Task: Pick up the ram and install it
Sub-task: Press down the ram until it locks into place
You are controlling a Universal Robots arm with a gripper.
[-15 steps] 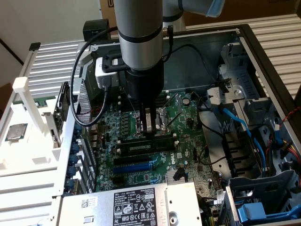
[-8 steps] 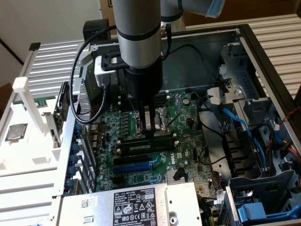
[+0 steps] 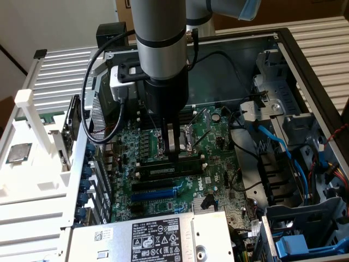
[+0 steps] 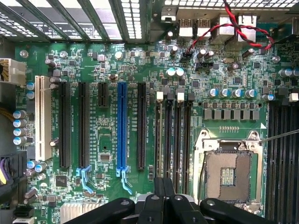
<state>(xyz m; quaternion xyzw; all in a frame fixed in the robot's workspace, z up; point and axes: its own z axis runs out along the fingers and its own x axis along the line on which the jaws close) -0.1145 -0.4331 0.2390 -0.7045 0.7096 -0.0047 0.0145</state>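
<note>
The arm is reaching straight down into the case (image 3: pixel 283 49). The pincer (image 3: pixel 173 155) is sitting narrow, pressing the ram (image 3: pixel 169 170) against the motherboard (image 4: pixel 140 60) slots.

Daylight is bright but uneven; the arm (image 3: pixel 162 60) shadows the motherboard (image 3: pixel 163 164), while vents (image 4: pixel 126 18) glare overexposed.

Inside the open computer case (image 3: pixel 305 65), the gripper (image 3: pixel 173 155) hangs just above the memory slots (image 3: pixel 166 170), beside the processor socket (image 4: pixel 230 170).
</note>
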